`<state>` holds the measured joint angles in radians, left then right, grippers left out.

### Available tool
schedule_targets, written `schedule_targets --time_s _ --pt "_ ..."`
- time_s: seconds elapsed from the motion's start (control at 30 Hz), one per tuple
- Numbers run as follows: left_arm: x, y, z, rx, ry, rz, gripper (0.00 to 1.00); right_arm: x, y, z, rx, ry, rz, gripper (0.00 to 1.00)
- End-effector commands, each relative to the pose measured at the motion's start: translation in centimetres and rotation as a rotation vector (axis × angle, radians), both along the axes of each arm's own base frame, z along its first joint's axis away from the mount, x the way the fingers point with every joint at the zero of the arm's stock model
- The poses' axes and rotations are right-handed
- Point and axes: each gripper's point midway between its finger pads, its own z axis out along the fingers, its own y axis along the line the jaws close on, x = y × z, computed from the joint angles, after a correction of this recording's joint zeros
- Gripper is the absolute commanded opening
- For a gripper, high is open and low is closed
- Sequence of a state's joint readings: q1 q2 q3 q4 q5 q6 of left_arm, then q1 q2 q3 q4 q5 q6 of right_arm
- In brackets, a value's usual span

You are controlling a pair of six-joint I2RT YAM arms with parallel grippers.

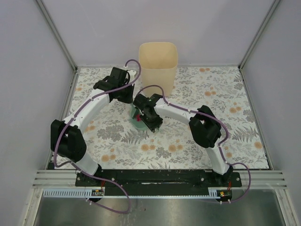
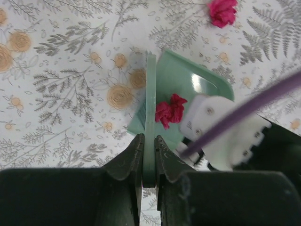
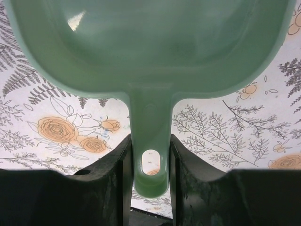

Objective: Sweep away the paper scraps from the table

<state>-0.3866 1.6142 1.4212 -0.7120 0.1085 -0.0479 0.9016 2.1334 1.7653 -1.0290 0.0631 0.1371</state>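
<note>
We bend both arms inward, our left gripper pinching a thin green handle between its fingers, our right gripper clamping a dustpan handle likewise.

No writing, label, brand, number or sign can be read in any of the three views. The cloth on the table carries only a printed pattern of leaves and flowers. The small fittings on the near rail below it are too small to make out.
</note>
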Motion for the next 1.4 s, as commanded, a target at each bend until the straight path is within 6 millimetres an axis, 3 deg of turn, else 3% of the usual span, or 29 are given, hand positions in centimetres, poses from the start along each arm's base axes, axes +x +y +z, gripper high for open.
schedule_targets --time_s 0.0,0.13,0.33,0.5,0.77,0.87,0.97,1.13,1.37 --pt "-2.9 -1.1 2.9 -0.081 0.007 -0.039 0.01 0.4 0.7 1.0 0.051 -0.063 -0.031 0.0" --pt "-4.3 -0.3 4.6 -0.081 -0.003 -0.023 0.01 0.5 0.6 1.0 0.075 -0.088 -0.059 0.0" --pt "-4.5 4.3 7.6 -0.011 -0.118 0.255 0.01 0.9 0.4 1.1 0.107 -0.146 -0.109 0.0" --pt "-7.1 7.1 8.4 -0.03 -0.193 0.39 0.0 1.3 0.7 2.9 0.153 -0.186 -0.133 0.0" --pt "-13.1 9.8 5.3 -0.093 -0.229 0.451 0.0 1.5 2.7 7.5 0.276 -0.199 -0.135 0.0" --pt "-14.3 10.2 4.9 -0.129 -0.257 0.467 0.0 1.8 3.7 9.5 0.318 -0.202 -0.138 0.0" --pt "-14.8 11.3 4.2 -0.142 -0.305 0.522 0.0 2.1 5.0 11.8 0.369 -0.195 -0.129 0.0" --pt "-15.1 11.8 5.0 -0.158 -0.357 0.53 0.0 3.0 7.5 16.5 0.457 -0.206 -0.105 0.0" --pt "-15.0 11.2 4.8 -0.168 -0.341 0.502 0.0 4.8 10.3 22.6 0.6 -0.223 -0.088 0.0"
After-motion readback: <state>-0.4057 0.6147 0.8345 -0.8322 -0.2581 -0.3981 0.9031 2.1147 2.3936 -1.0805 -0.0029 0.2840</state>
